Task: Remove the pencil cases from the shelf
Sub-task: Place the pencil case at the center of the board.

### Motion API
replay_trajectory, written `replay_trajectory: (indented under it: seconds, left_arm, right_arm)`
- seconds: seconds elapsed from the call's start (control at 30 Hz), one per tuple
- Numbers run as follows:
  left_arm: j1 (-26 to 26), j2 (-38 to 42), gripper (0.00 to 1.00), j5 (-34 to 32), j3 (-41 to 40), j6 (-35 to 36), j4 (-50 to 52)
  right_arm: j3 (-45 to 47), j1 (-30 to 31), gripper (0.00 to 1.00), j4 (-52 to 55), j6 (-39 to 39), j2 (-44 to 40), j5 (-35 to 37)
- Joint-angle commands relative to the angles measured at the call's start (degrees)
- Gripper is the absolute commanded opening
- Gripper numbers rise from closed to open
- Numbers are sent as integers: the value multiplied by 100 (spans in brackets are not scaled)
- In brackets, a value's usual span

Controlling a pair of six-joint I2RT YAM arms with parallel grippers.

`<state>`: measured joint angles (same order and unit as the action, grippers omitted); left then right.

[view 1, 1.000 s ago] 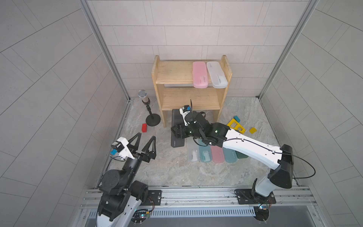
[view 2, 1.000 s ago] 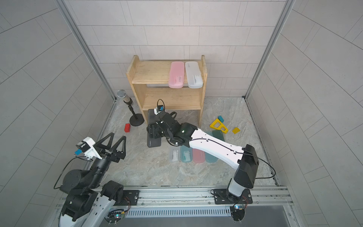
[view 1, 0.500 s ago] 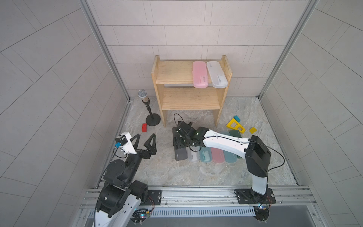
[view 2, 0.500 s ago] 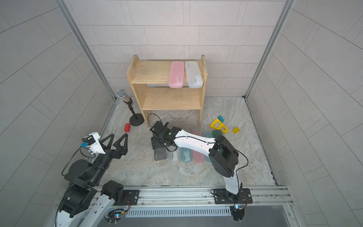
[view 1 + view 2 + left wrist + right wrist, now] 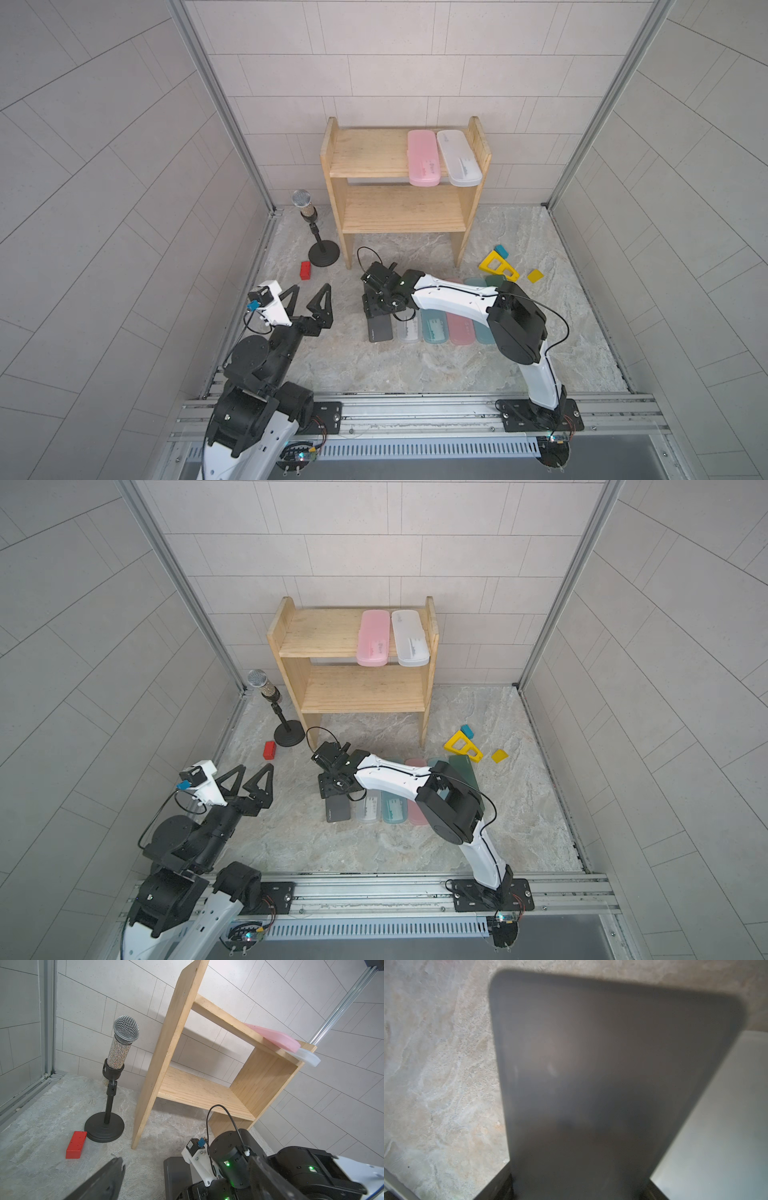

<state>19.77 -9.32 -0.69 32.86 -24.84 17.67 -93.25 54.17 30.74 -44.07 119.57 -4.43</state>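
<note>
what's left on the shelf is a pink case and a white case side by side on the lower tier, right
Wrong tier: the pink case and the white case lie side by side on the upper tier of the shelf, not the lower. Both top views show it.

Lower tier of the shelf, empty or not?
Empty. Both top views show bare wood on the lower tier; the upper tier carries a pink case and a frosted white case.
</note>
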Motion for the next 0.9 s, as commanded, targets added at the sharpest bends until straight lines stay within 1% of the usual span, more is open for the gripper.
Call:
replay_trajectory:
  seconds: [0.0,0.13,0.23,0.47,0.57,0.63,0.73,0.87]
  left_arm:
    - [-12,71,100,-2,-36,9,65]
    - [-9,122,100,-40,-34,-11,70]
    - [-11,111,100,-65,-17,-32,31]
    - [-12,114,100,-156,-18,-65,-44]
    - [-13,184,100,-228,-8,-47,-21]
    - [-17,211,100,-294,9,-47,21]
    - [-12,219,100,-398,82,-55,147]
    - [-10,361,100,-526,63,23,202]
  right_arm:
    - [48,-36,73,64,-66,50,213]
    - [115,-73,80,23,-92,59,281]
    - [102,-72,88,-10,-136,18,420]
    - [-164,-33,100,183,82,11,591]
    - [-470,141,100,158,354,-18,666]
    - [-781,220,100,123,430,110,395]
    - [-1184,256,100,57,289,382,-21]
    - [-1556,331,100,9,250,672,-3]
